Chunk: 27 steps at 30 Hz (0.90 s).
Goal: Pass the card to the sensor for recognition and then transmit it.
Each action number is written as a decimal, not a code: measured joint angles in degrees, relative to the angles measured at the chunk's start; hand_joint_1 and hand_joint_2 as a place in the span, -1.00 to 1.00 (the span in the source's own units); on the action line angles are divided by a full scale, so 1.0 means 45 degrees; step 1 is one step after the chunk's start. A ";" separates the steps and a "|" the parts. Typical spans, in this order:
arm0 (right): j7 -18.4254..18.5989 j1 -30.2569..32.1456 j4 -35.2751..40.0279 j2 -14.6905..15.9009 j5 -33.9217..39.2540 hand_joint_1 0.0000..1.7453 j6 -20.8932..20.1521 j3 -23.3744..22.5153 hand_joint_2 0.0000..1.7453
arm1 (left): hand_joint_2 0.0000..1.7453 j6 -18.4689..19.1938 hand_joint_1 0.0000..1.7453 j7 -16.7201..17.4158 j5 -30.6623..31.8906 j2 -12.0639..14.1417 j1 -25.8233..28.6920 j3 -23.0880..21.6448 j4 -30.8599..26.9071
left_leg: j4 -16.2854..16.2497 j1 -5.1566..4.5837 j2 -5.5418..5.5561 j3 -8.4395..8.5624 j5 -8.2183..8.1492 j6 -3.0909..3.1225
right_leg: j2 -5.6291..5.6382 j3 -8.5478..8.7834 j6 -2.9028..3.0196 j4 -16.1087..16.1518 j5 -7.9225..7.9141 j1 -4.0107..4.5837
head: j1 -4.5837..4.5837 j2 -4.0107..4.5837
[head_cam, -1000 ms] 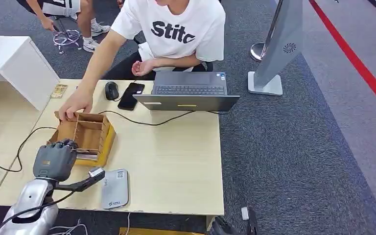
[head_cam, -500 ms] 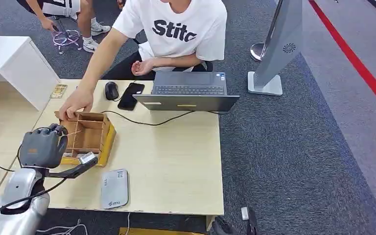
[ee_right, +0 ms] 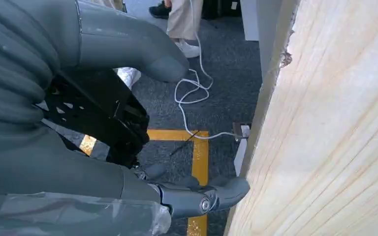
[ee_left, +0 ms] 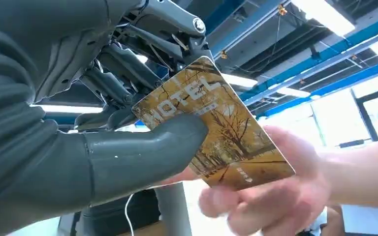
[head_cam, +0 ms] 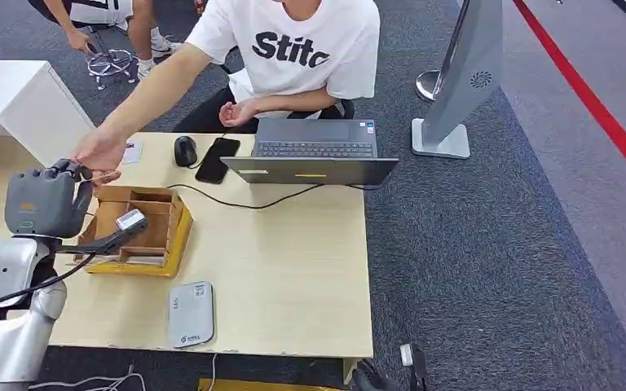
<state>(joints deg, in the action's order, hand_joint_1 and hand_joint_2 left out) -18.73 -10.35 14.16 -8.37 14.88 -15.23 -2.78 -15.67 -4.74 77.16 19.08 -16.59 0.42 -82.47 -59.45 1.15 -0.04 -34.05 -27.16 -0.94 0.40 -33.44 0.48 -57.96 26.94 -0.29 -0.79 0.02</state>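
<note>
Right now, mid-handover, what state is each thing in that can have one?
left hand: raised, pinches the card
card: held up, person's hand touching its far end
right hand: hangs beside the table edge, holds nothing
laptop: open
wooden box: upright on the table
phone: screen dark
sensor: flat on the table

In the left wrist view, part of the card (ee_left: pixel 215 129) is being covered by the thumb of the left hand (ee_left: pixel 69 128), and a person's hand (ee_left: pixel 270 196) behind it is being blurred. The right hand (ee_right: pixel 78 123) is being cut off at the picture's edge, and it is being held open.
</note>
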 joint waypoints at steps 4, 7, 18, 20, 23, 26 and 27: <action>0.0000 -0.0001 0.0000 -0.0005 0.0000 -1.00 -0.0005 -0.0005 1.00 | 1.00 -0.0024 1.00 0.0015 0.0005 0.0039 -0.0024 0.0000 0.0000 | 0.0000 0.0001 -0.0002 0.0000 0.0000 0.0000 | 0.0002 -0.0001 0.0000 0.0000 0.0000 0.0000 | 0.0000 0.0000; 0.0000 0.0002 0.0000 -0.0005 0.0000 -1.00 -0.0019 -0.0010 1.00 | 1.00 -0.0034 1.00 0.0029 0.0019 0.0053 -0.0024 0.0000 -0.0005 | 0.0000 0.0001 -0.0007 0.0000 0.0000 0.0000 | 0.0013 -0.0001 0.0000 -0.0001 0.0000 0.0000 | 0.0000 0.0000; 0.0000 0.0006 0.0000 -0.0010 0.0005 -1.00 -0.0029 -0.0019 1.00 | 1.00 -0.0101 -1.00 0.0127 -0.0145 0.0131 0.0012 0.0000 -0.0038 | 0.0001 0.0000 -0.0033 -0.0004 -0.0004 0.0000 | 0.0039 -0.0012 0.0000 -0.0001 0.0000 0.0000 | 0.0005 0.0000; -0.0039 0.0007 0.0000 -0.0015 0.0024 -1.00 -0.0029 -0.0029 1.00 | 1.00 -0.0292 -1.00 0.0151 -0.0375 0.0141 0.0155 0.0000 -0.0166 | 0.0002 0.0000 -0.0032 -0.0006 -0.0004 0.0000 | 0.0037 -0.0011 0.0000 -0.0001 0.0001 0.0000 | 0.0005 0.0000; -0.0145 0.0025 0.0000 -0.0024 0.0111 -1.00 -0.0039 -0.0039 1.00 | 1.00 -0.0997 -1.00 0.0078 -0.0977 0.0131 0.0793 0.0136 -0.0700 | 0.0006 0.0000 -0.0040 -0.0004 -0.0006 -0.0003 | 0.0047 -0.0011 0.0001 -0.0002 0.0001 0.0000 | 0.0000 0.0000; -0.0291 0.0098 0.0000 -0.0029 0.0209 -1.00 -0.0058 -0.0073 1.00 | 1.00 -0.2090 -1.00 -0.0486 -0.1910 -0.0039 0.1862 0.0559 -0.1633 | 0.0005 0.0000 -0.0041 -0.0006 -0.0012 -0.0004 | 0.0049 -0.0012 0.0000 0.0000 0.0009 0.0000 | 0.0000 0.0000; -0.0345 0.0109 0.0000 -0.0029 0.0258 -1.00 -0.0058 -0.0088 1.00 | 1.00 -0.2396 -1.00 -0.0734 -0.2294 -0.0156 0.2283 0.0734 -0.1998 | 0.0005 -0.0001 -0.0040 -0.0005 -0.0014 -0.0003 | 0.0049 -0.0013 -0.0001 0.0002 0.0010 -0.0001 | 0.0005 0.0000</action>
<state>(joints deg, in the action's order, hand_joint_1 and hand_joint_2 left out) -20.28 -9.86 14.16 -8.50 16.04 -15.50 -3.17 -26.45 -8.05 66.83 18.38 -6.32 3.72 -91.46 -59.42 1.15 -0.22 -34.08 -27.22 -0.96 0.62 -33.50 0.48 -57.95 26.99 -0.29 -0.76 0.02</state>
